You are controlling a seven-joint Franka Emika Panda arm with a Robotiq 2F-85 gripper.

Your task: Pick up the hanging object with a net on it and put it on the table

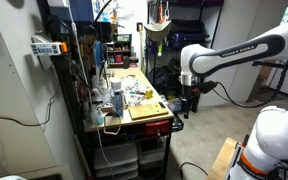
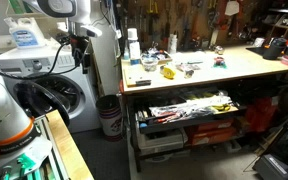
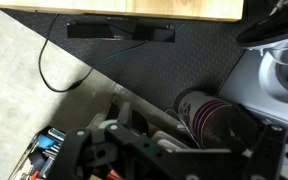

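Observation:
In an exterior view a pale, net-like object [image 1: 156, 30] hangs high at the back, beyond the far end of the workbench [image 1: 149, 112]; its details are too small to make out. My gripper [image 1: 189, 101] hangs in the aisle beside the bench, well below and in front of that object. It also shows in an exterior view [image 2: 81, 47] in front of the washing machine [image 2: 69, 95]. In the wrist view the gripper [image 3: 174, 160] points down at the floor with its fingers spread and nothing between them. The hanging object is out of view there.
The workbench top [image 2: 239, 66] carries bottles, tools and small clutter, with an open drawer of tools [image 2: 189, 108] below. A striped round bin [image 3: 209, 115] stands on the dark floor mat under the gripper, and it also shows beside the bench [image 2: 109, 115].

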